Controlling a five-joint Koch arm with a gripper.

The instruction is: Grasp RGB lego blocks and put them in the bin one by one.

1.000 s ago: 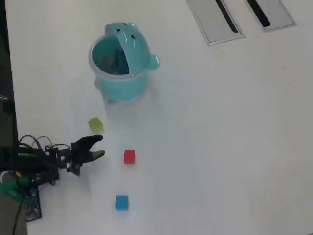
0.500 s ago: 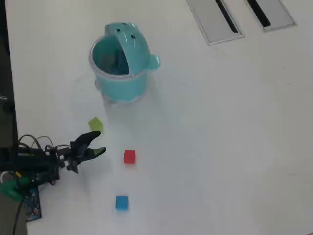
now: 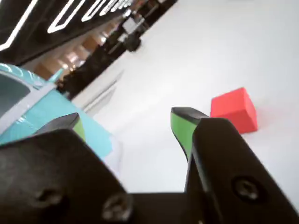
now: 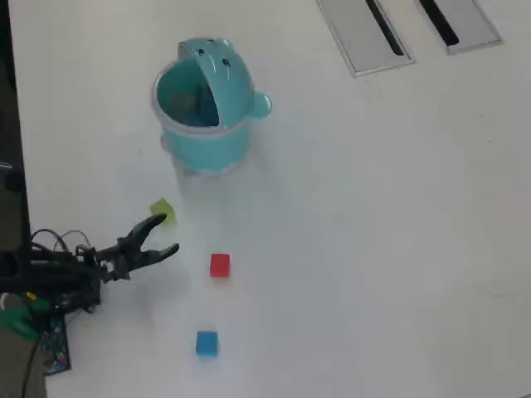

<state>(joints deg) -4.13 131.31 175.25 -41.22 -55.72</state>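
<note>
Beside yellow-green block (image 4: 163,209), fingers (image 4: 154,222) spread.

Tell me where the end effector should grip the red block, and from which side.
Grip the red block across two opposite flat sides, coming from its left in the overhead view, where the open end effector already points its way. It is a small cube standing apart from the blue block, so the jaws likely have room.
</note>
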